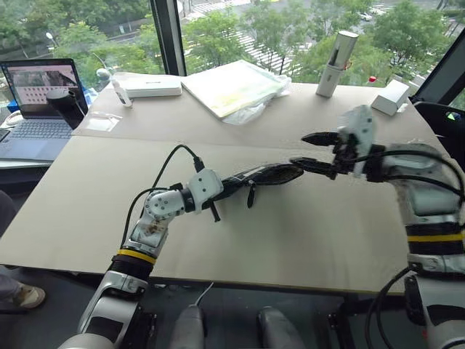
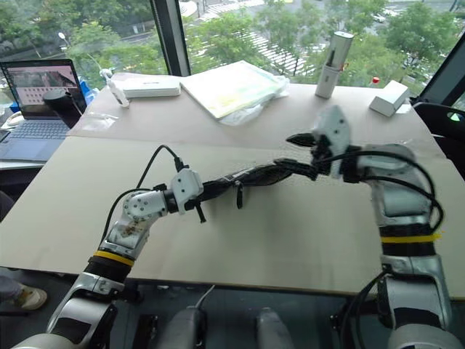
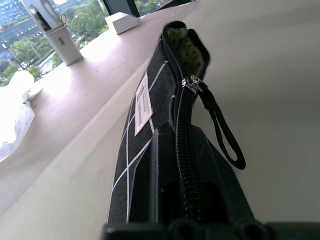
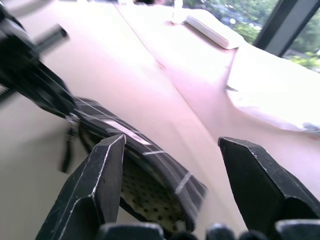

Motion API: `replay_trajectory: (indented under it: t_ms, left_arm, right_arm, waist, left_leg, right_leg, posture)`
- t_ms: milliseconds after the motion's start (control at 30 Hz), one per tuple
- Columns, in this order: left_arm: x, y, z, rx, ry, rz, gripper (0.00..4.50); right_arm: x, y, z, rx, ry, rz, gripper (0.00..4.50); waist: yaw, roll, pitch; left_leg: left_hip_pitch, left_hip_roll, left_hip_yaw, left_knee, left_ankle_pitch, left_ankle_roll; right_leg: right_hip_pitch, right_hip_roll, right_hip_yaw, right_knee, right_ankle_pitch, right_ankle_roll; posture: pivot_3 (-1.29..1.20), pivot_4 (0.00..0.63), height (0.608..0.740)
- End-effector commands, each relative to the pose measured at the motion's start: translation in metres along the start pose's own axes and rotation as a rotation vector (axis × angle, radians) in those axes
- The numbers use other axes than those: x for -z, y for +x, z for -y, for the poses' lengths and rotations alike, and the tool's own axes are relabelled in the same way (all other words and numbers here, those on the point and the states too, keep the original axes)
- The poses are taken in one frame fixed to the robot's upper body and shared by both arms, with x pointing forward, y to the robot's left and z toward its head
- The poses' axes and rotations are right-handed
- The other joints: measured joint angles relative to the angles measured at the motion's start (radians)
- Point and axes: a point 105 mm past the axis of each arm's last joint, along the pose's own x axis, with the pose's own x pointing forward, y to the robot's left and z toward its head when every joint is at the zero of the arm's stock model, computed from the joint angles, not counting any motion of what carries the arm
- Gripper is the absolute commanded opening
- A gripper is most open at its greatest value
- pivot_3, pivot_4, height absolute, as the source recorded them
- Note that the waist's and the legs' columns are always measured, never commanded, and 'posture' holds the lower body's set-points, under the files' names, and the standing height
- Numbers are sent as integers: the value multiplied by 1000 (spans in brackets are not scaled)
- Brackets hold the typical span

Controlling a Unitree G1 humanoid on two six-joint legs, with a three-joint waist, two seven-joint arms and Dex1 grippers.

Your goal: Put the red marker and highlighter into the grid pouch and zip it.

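Note:
My left gripper is shut on one end of the grid pouch, holding it level above the table. The pouch is black with thin white lines and a white label. Its zipper is partly open, with the pull strap hanging down. The far end gapes and shows a dotted lining. My right gripper stands open just past that open end, with nothing between its fingers. The red marker and the highlighter are out of view.
On the tan table at the back lie a white box, a plastic-wrapped pad, a white upright cylinder and a small white box. A laptop stands far left.

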Motion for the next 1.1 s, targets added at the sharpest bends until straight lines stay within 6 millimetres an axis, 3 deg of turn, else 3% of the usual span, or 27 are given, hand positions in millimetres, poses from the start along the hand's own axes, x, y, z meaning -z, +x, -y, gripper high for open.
replay_trajectory:
  t_ms: [33,167,267,367,500,800,900,1100]
  left_arm:
    - [-13,2,-3,-5,39,40,0]
    - [-13,2,-3,-5,39,41,0]
    - [-13,4,-2,0,38,43,0]
    - [-13,4,-3,1,39,44,0]
    - [-14,6,-2,5,41,46,0]
    - [-14,6,0,6,40,48,0]
    - [-14,5,-1,0,39,46,0]
    - [-14,4,-2,-8,39,45,0]
  right_arm:
    - [13,-8,-29,-95,121,-32,3330]
    - [53,3,-48,-69,210,-123,3330]
    - [83,44,-52,68,270,-170,3330]
    - [79,73,-64,70,286,-131,3330]
    - [65,96,-72,41,274,-75,3330]
    - [52,111,-57,79,256,-45,3330]
    - [48,111,-57,62,243,-34,2694]
    - [47,106,-62,20,229,-43,560]
  waist:
    - [-4,0,0]
    - [-18,0,0]
    - [-33,-1,0]
    - [-37,1,0]
    - [-34,1,1]
    - [-30,1,1]
    - [-32,1,1]
    - [-32,1,1]
  left_leg:
    - [0,0,0,0,0,0]
    - [1,0,0,0,0,0]
    - [1,0,-1,0,0,0]
    - [0,0,-2,0,0,-1]
    - [-3,0,-2,1,0,-1]
    - [-3,0,-3,1,0,-1]
    - [-3,0,-3,1,0,-1]
    - [-3,0,-3,1,0,-1]
  right_leg:
    - [0,0,0,0,0,0]
    - [-1,1,1,2,0,0]
    - [-1,2,1,2,0,0]
    - [-3,3,1,3,0,0]
    - [-4,2,1,2,0,0]
    - [-3,2,-1,2,0,0]
    - [-3,2,-1,2,0,0]
    - [-3,2,-1,2,0,0]
  posture:
    - [0,150,736]
    - [0,150,736]
    - [0,150,736]
    - [0,150,736]
    - [0,150,736]
    - [0,150,736]
    - [0,150,736]
    - [0,150,736]
